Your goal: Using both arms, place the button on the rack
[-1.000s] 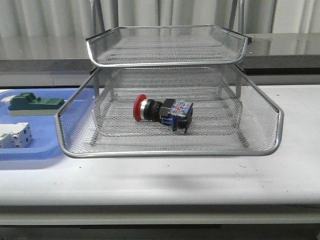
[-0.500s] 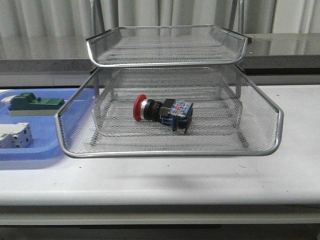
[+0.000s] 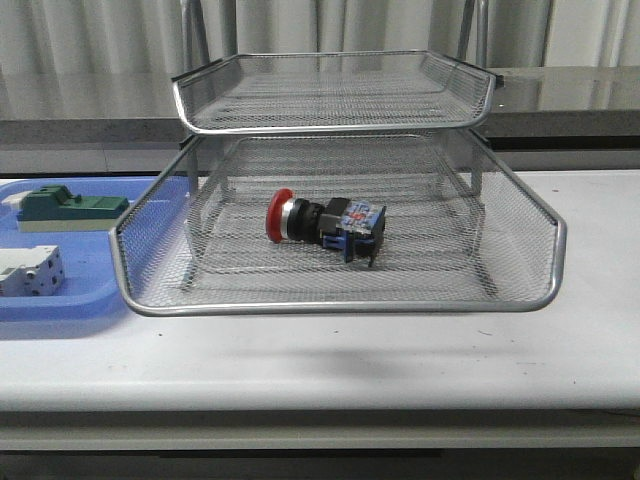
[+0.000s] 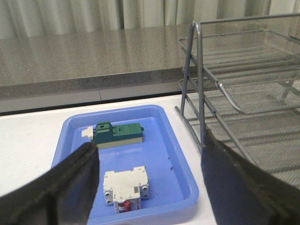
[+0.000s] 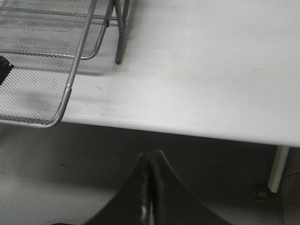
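Observation:
The button (image 3: 325, 222), with red cap, black body and blue rear block, lies on its side in the lowest tier of the silver wire-mesh rack (image 3: 340, 300). Neither arm shows in the front view. My left gripper (image 4: 150, 147) is open and empty; its dark fingers (image 4: 61, 187) frame the blue tray beside the rack (image 4: 243, 84). My right gripper (image 5: 150, 157) is shut and empty, off the table's front edge near the rack's corner (image 5: 51, 123). The button is out of the left wrist view; its black end shows at the left edge of the right wrist view.
A flat blue tray (image 3: 70, 305) left of the rack holds a green block (image 3: 65, 208) and a white block (image 3: 30, 270); they also show in the left wrist view: tray (image 4: 183, 154), green block (image 4: 117, 133), white block (image 4: 125, 187). A grey counter runs behind.

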You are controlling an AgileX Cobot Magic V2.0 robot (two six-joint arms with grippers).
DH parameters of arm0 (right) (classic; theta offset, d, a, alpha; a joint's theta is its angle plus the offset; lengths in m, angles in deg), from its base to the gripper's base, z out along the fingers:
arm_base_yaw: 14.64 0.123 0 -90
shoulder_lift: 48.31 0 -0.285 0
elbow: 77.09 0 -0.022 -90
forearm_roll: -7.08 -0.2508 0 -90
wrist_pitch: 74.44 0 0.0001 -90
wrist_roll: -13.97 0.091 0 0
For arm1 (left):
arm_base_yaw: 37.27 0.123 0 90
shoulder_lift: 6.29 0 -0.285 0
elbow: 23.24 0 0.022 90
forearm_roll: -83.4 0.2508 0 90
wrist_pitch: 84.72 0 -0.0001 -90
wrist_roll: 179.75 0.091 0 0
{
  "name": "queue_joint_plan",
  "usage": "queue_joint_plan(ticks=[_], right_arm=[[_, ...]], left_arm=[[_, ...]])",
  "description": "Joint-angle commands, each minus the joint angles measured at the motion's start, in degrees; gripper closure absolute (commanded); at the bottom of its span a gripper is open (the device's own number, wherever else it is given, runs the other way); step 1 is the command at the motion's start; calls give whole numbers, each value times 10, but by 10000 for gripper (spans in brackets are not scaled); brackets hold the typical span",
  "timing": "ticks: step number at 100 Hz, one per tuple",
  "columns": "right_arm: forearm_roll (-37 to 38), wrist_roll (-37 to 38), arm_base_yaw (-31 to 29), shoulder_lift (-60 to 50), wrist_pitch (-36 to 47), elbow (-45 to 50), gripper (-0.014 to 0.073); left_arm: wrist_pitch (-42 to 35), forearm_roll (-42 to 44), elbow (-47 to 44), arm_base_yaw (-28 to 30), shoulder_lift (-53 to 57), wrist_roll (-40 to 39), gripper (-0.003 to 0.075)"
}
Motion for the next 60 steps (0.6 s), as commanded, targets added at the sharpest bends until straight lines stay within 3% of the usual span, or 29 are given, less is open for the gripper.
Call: queue_joint_plan(ticks=[1, 24, 50, 60], right_arm=[[-1, -1, -3, 2, 34, -20, 663], [-1, -1, -3, 2, 34, -20, 663], [-1, -1, -3, 2, 34, -20, 663], [-1, -1, -3, 2, 34, -20, 663]], left_arm=[[-51, -24, 2, 1, 27, -6, 259], [-103, -25, -31, 1, 52, -6, 259], [-101, -29, -35, 1, 52, -6, 261], [-101, -29, -35, 1, 52, -6, 307]])
